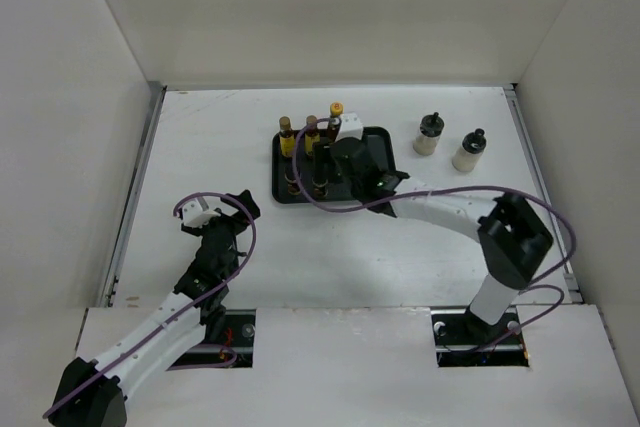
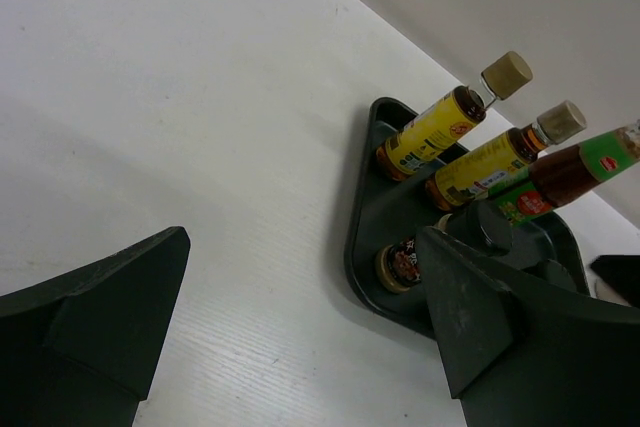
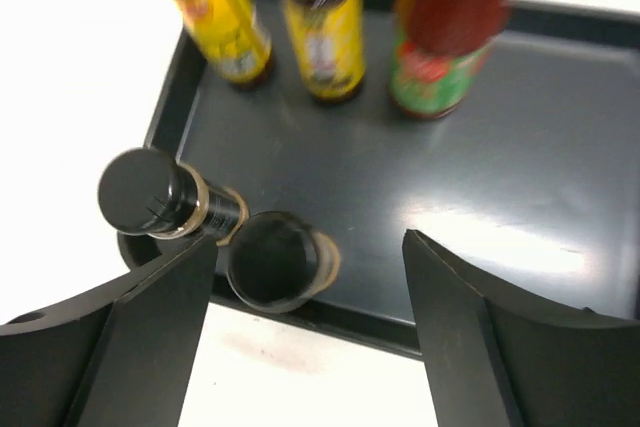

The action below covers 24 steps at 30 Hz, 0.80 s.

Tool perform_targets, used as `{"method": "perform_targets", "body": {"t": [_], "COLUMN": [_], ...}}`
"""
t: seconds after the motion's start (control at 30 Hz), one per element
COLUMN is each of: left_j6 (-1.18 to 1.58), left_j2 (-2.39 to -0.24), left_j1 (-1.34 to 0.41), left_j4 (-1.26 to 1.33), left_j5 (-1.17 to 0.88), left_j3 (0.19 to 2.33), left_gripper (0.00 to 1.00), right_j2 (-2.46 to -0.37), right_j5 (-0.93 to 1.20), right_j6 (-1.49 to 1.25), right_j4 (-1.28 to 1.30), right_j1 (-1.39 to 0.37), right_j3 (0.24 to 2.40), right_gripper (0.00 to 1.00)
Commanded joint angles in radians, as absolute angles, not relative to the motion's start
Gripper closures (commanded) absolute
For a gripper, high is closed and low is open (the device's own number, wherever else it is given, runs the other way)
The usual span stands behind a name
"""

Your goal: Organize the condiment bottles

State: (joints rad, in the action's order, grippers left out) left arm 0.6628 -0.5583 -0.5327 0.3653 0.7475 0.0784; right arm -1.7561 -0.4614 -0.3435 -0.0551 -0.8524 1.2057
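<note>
I see a big white table (image 1: 220, 127) with a black tray (image 3: 520, 127) toward the back. The right gripper (image 3: 308, 245) hangs over the tray's front edge. Its fingers are spread wide and hold nothing. The left gripper (image 2: 300, 247) sits well apart from the tray, on the left, and its spread fingers are empty too. At the back of the tray stand the tall red-sauce bottle (image 3: 447, 32) and the two yellow-labelled bottles (image 3: 228, 32) (image 3: 322, 35) in a row. The two cream shakers (image 1: 428, 135) (image 1: 468, 151) are not in the tray yet. They stand on the table to its right. The two short dark jars (image 3: 160, 194) (image 3: 272, 259) sit side by side at the tray's front left. One is right under the right gripper's gap. I think the shakers come next. The right arm should go straight up first, so no finger bumps that jar. Then it should grab the nearer shaker around its fat middle and set it on the bare right part of the tray.
</note>
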Motion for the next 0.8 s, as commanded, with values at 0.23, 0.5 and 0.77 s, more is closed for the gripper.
{"method": "perform_targets", "body": {"t": [0.23,0.5,0.77], "left_j6": [0.673,0.673,0.673], "left_j2": [-0.569,-0.597,-0.617], "left_j1": [-0.542,-0.542,-0.542], "left_j4": [0.422,0.436,0.439], "left_j5": [0.736,0.735,0.744], "left_j3": [0.072,0.074,0.074], "left_gripper": [0.00,0.00,0.00], "right_j2": [-1.505,-1.655,-1.825], "right_j5": [-0.457,-0.401,-0.336], "right_j6": [-0.353,-0.333,-0.315], "right_j4": [-0.060,-0.060,-0.024], "right_j1": [-0.477,-0.279,-0.197], "right_j3": [1.066,1.166,1.281], "right_gripper": [0.03,0.00,0.00]}}
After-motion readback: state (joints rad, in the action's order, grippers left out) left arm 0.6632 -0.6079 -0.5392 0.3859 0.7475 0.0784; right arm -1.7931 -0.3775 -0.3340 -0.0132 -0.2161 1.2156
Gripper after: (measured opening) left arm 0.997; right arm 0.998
